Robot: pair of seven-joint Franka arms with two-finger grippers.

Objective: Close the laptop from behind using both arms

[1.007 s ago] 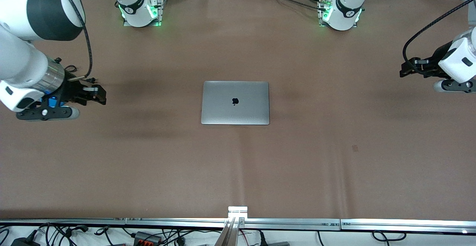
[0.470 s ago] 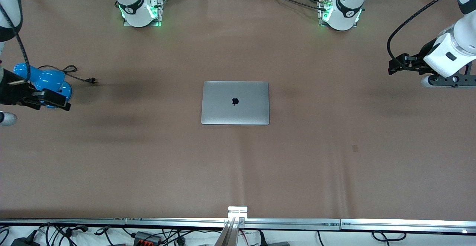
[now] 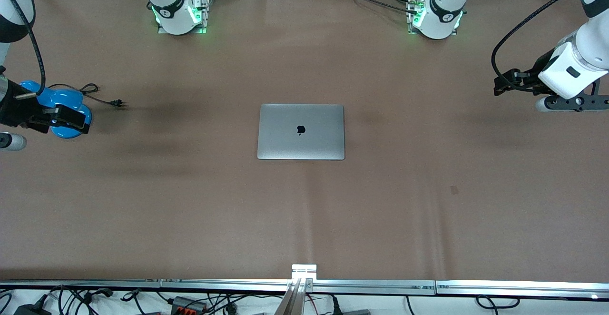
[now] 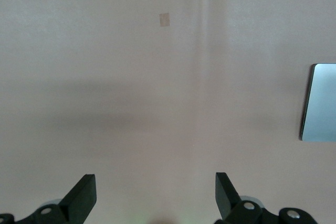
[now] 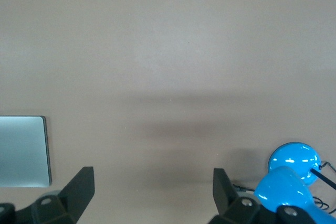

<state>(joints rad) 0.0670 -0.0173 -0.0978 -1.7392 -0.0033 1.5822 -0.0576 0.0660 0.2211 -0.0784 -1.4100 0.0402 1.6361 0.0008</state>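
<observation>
The silver-grey laptop (image 3: 300, 132) lies shut and flat at the middle of the table, its dark apple logo facing up. My left gripper (image 3: 505, 83) hangs open and empty in the air at the left arm's end of the table, well apart from the laptop. Its wrist view shows one edge of the laptop (image 4: 320, 103) past the open gripper (image 4: 155, 198). My right gripper (image 3: 71, 122) is open and empty over a blue lamp at the right arm's end. Its wrist view shows a corner of the laptop (image 5: 23, 151) and the open gripper (image 5: 152, 192).
A blue lamp (image 3: 62, 103) with a black cable and plug (image 3: 116, 102) lies at the right arm's end of the table; it also shows in the right wrist view (image 5: 294, 174). A small tape patch (image 3: 454, 190) sits on the brown table cover. A metal rail (image 3: 304, 284) runs along the near edge.
The right arm has drawn back toward its end of the table, partly uncovering the blue lamp. The left arm has shifted slightly. The laptop has not moved.
</observation>
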